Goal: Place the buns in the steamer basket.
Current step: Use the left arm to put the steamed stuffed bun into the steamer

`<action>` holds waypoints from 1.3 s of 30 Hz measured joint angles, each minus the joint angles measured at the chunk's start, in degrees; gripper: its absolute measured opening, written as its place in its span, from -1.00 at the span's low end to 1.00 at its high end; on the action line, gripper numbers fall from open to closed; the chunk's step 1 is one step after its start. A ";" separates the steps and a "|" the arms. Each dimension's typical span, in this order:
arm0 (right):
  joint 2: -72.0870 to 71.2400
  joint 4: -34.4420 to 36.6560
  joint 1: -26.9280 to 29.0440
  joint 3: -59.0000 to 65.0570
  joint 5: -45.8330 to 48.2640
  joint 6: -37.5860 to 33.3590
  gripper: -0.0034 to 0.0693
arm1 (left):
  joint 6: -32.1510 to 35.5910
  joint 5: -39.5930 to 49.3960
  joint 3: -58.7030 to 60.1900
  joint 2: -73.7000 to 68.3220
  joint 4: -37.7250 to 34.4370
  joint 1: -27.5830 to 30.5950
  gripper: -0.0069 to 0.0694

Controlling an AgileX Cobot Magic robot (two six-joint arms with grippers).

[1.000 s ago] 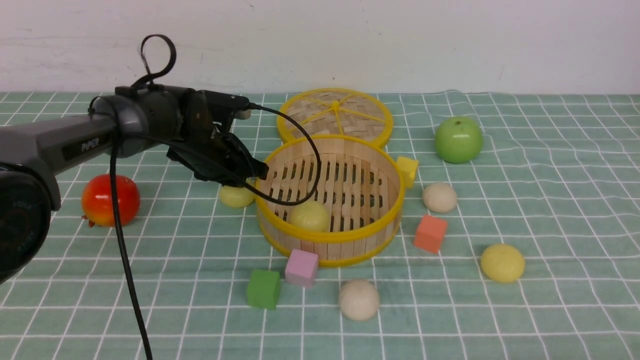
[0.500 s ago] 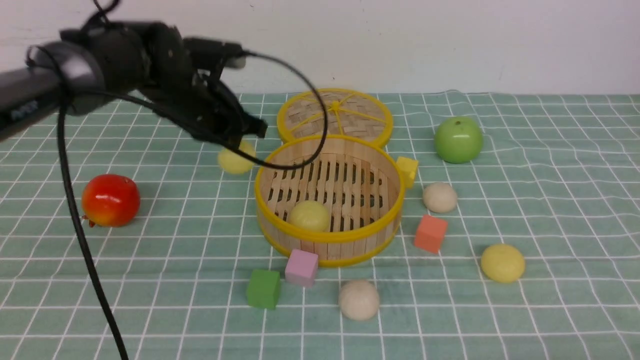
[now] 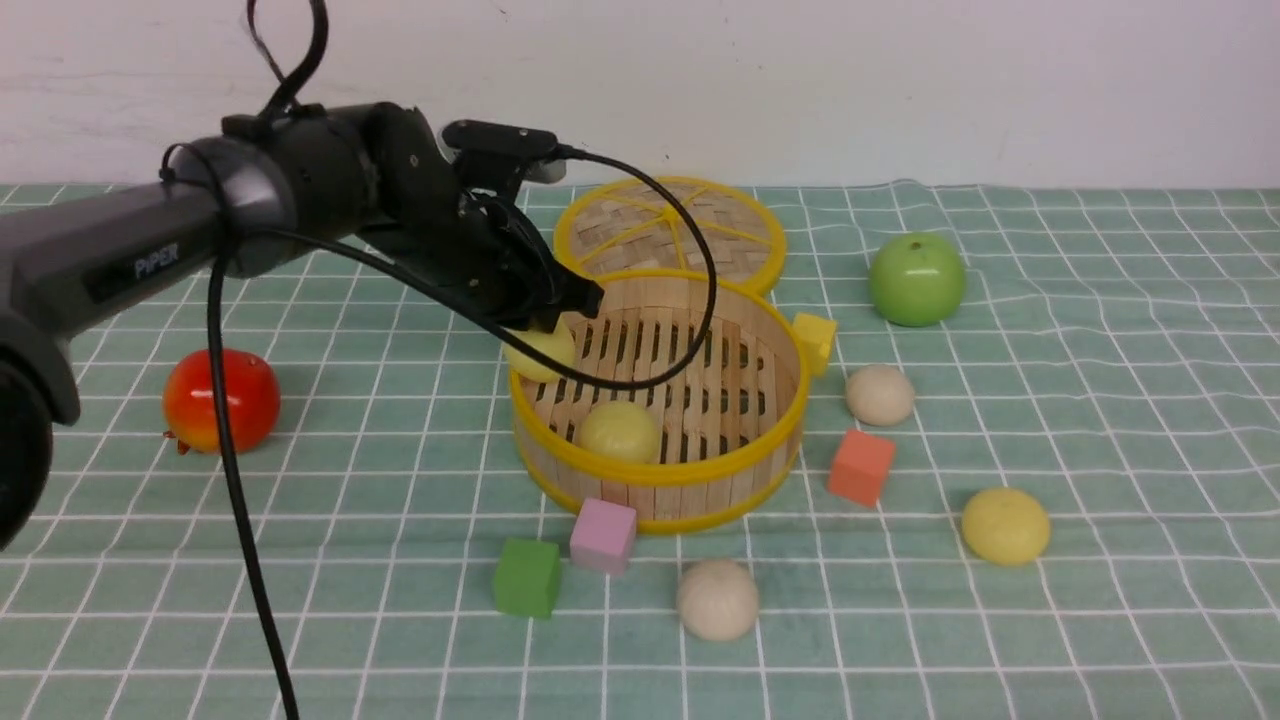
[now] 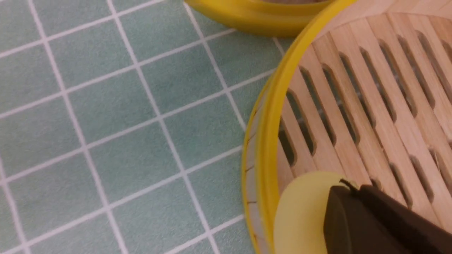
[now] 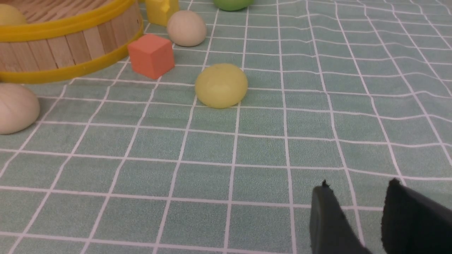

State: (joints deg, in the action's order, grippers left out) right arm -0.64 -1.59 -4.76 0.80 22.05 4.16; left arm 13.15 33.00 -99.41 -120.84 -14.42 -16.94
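The steamer basket [image 3: 660, 497] stands flat near the middle of the table [image 3: 380, 600], with its open side up. It is round, so I cannot give it one long axis, but the narrow slots in its floor run mostly from near to far. The left gripper [image 3: 562, 312] reaches from the left side, pointing down and to the right, and its jaws are closed tightly on a pale yellow bun [image 3: 541, 352]. This held bun is over the left edge of the basket, on the inner side of the rim; whether it touches the floor there, I cannot tell. Its round side is partly hidden by the fingers, so its long axis is not clear to me. A second yellow bun [image 3: 620, 433] sits inside the basket, at the near left part, dome up. A third yellow bun [image 3: 1005, 526] lies on the table at the right, a little wider from left to right than it is high. One beige bun [image 3: 718, 600] is on the near side of the basket, and another beige bun [image 3: 880, 395] is to the right, just beyond the orange cube [image 3: 861, 467]. The right gripper [image 5: 359, 182] has its fingers apart, open partly, with only cloth seen between them, and it has hold of nothing. Behind the basket is the round woven lid [image 3: 672, 225]. The green apple [image 3: 917, 280] is at far right of the basket, and the red apple [image 3: 221, 401] is well to the left.
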 joint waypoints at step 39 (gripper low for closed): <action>0.00 0.00 0.00 0.00 0.00 0.00 -0.25 | -0.41 1.09 0.00 0.05 -4.20 -0.18 -0.85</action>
State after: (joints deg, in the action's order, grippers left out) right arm -0.64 -1.59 -4.76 0.80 22.05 4.16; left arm 12.74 34.09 -99.41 -120.78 -18.62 -17.12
